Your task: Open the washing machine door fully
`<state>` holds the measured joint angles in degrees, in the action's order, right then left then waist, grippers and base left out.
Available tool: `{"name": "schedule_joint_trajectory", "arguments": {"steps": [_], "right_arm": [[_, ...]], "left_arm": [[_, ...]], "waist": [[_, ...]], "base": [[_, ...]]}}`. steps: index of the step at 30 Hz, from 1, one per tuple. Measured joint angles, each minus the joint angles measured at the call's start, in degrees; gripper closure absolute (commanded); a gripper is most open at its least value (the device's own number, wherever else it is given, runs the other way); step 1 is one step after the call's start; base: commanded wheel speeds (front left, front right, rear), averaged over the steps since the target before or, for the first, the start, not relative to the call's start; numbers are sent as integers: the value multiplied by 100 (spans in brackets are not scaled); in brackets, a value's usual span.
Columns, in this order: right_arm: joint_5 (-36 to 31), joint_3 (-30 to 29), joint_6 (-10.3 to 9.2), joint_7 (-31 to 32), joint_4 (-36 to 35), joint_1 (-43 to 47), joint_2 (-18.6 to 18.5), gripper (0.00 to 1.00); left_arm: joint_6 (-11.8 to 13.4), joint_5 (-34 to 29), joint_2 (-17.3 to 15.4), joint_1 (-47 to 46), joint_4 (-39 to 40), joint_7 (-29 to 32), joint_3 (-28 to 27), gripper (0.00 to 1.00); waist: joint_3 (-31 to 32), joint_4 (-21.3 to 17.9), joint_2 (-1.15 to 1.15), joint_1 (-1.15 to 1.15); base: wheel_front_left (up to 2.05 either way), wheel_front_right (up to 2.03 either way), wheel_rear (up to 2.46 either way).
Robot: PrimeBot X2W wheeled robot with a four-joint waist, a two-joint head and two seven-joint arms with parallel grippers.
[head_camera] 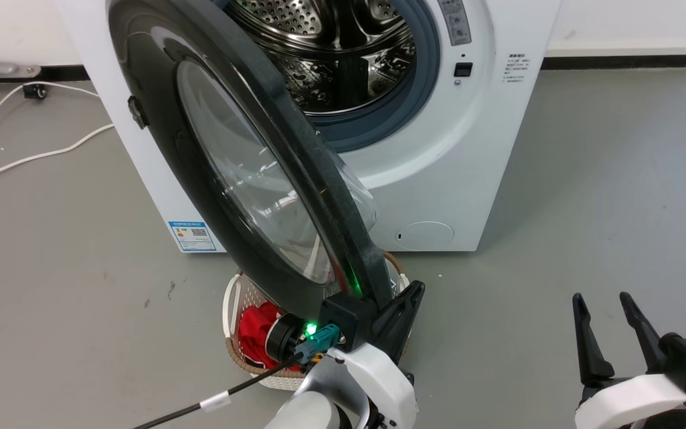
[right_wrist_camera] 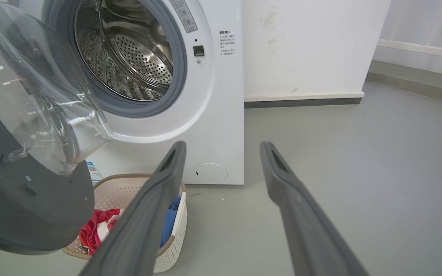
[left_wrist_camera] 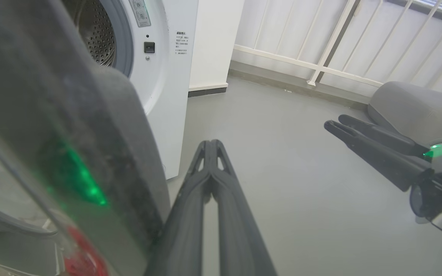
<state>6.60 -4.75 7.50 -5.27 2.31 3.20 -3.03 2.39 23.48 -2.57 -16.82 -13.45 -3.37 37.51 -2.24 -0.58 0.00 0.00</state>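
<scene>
The washing machine (head_camera: pixel 468 149) stands white ahead with its steel drum (head_camera: pixel 331 53) exposed. The washing machine door (head_camera: pixel 158 119), glossy black with a clear bulging window (head_camera: pixel 248 173), stands swung out roughly halfway toward me. My left gripper (head_camera: pixel 405 298) is shut with nothing between its fingers, right beside the door's lower free edge on its inner side. In the left wrist view the door (left_wrist_camera: pixel 33 96) looms just left of that gripper (left_wrist_camera: pixel 210 145). My right gripper (head_camera: pixel 602 298) hangs open over the floor, apart from the door. Its wrist view shows the door (right_wrist_camera: pixel 33 207) at the left of the gripper (right_wrist_camera: pixel 223 145).
A white woven-rimmed laundry basket (head_camera: pixel 242 298) with red cloth (head_camera: pixel 256 330) sits on the floor under the door's lower edge. White cables (head_camera: pixel 33 158) lie on the floor left of the machine. A grey rounded object (left_wrist_camera: pixel 416 107) and a white railing (left_wrist_camera: pixel 340 38) lie off to the right.
</scene>
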Motion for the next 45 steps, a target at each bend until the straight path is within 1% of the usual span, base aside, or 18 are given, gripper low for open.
{"name": "schedule_joint_trajectory", "arguments": {"steps": [10, 15, 23, 28, 34, 39, 42, 45], "right_arm": [[49, -1, 0, -27, 94, -59, 1, 0], [94, -1, 0, -54, 143, -60, 1, 0], [109, -60, 0, -78, 192, -66, 3, 0], [108, -92, 0, -82, 218, -65, 4, 0], [109, -134, 0, -80, 212, -46, 4, 0], [108, -225, 0, -66, 171, 34, 7, 0], [108, -275, 0, -57, 132, 46, 7, 0], [109, -291, 0, -48, 93, 61, 7, 0]], "left_arm": [[120, 91, 56, 83, -126, -137, -30, 100], [265, 113, -51, 367, 90, -193, -65, 100], [444, 45, -414, 795, 811, -100, -52, 100], [647, 55, -611, 1084, 1267, -31, -134, 100], [893, 45, -991, 1372, 1893, 112, -347, 100], [1172, 38, -1271, 1629, 2363, 226, -616, 100], [1336, 48, -1377, 1759, 2507, 243, -817, 100], [1436, 92, -1481, 1808, 2542, 235, -984, 100]], "waist": [[0, 46, 0, 0], [28, 84, 0, 0], [27, 268, 0, 0], [73, 427, 0, 0], [153, 660, 0, 0], [202, 916, 0, 0], [213, 1106, 0, 0], [211, 1308, 0, 0]], "base": [[0, 0, 0], [0, 0, 0], [0, 0, 0], [0, 0, 0], [0, 0, 0], [0, 0, 0], [0, 0, 0], [0, 0, 0]]}}
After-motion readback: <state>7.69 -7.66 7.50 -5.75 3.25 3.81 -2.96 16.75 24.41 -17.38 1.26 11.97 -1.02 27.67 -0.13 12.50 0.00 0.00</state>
